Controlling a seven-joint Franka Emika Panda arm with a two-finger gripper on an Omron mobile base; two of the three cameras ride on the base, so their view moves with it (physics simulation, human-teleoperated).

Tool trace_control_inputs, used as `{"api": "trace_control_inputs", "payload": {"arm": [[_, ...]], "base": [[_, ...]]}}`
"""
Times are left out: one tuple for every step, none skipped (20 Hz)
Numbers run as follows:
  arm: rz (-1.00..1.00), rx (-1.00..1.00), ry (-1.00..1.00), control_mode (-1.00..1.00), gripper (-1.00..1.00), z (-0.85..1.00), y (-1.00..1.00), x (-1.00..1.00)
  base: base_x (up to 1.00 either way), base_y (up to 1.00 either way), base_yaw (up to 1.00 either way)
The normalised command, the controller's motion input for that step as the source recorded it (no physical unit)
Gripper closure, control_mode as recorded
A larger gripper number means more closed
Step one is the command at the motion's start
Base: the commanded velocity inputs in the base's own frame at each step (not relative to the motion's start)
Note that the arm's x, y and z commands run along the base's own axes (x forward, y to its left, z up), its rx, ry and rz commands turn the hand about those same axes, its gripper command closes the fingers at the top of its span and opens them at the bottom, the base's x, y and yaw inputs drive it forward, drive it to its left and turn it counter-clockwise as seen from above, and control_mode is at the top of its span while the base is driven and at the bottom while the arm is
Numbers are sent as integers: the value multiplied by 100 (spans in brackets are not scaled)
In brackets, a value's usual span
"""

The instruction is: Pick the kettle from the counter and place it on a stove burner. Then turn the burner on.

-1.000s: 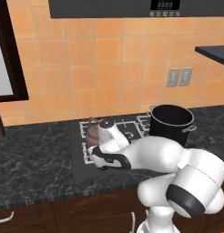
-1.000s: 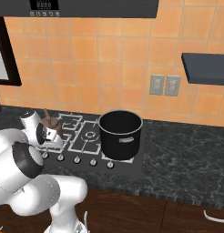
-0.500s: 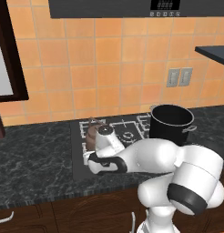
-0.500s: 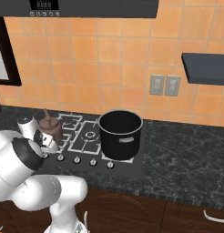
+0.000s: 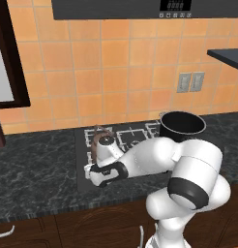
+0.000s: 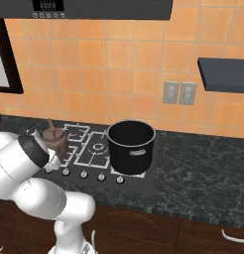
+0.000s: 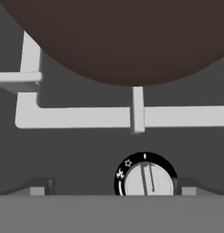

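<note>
The small brown kettle (image 5: 98, 139) stands upright on the front-left stove burner (image 7: 86, 116) of the black cooktop, and the hand view has its round underside (image 7: 127, 41) looming at the top. My gripper (image 5: 93, 175) hangs low over the cooktop's front edge, just in front of the kettle and apart from it. Its jaws are open wide, with both fingertips (image 7: 40, 185) low in the hand view. A silver burner knob (image 7: 148, 180) sits between them, closer to the right one and untouched. The kettle (image 6: 54, 139) also shows beside my arm.
A large black pot (image 6: 131, 147) stands on the right burners. A row of knobs (image 6: 84, 174) runs along the cooktop's front. The dark marbled counter (image 5: 34, 164) stretches to both sides, under a tiled wall with outlets (image 6: 179, 93).
The hand has dropped from beside the kettle's top down to the cooktop's front edge by the knobs. The kettle stays on its burner, and the jaws have spread slightly wider.
</note>
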Motion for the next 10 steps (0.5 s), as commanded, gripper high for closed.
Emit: {"api": "trace_control_inputs", "payload": {"arm": [[0, 0, 0, -100, -100, -24, 0, 1], [0, 0, 0, -100, 100, -23, 0, 12], [0, 0, 0, -100, 100, -18, 0, 16], [0, 0, 0, -100, 100, -6, 0, 11], [0, 0, 0, -100, 100, -1, 0, 1], [0, 0, 0, -100, 100, 0, 0, 0], [0, 0, 0, -100, 100, 0, 0, 0], [0, 0, 0, -100, 100, 0, 0, 0], [0, 0, 0, -100, 100, -2, 0, 0], [4, 0, 0, -100, 100, -13, 0, 0]], "base": [[0, 0, 0], [0, 0, 0], [0, 0, 0], [0, 0, 0], [0, 0, 0], [0, 0, 0], [0, 0, 0], [0, 0, 0], [0, 0, 0], [0, 0, 0]]}}
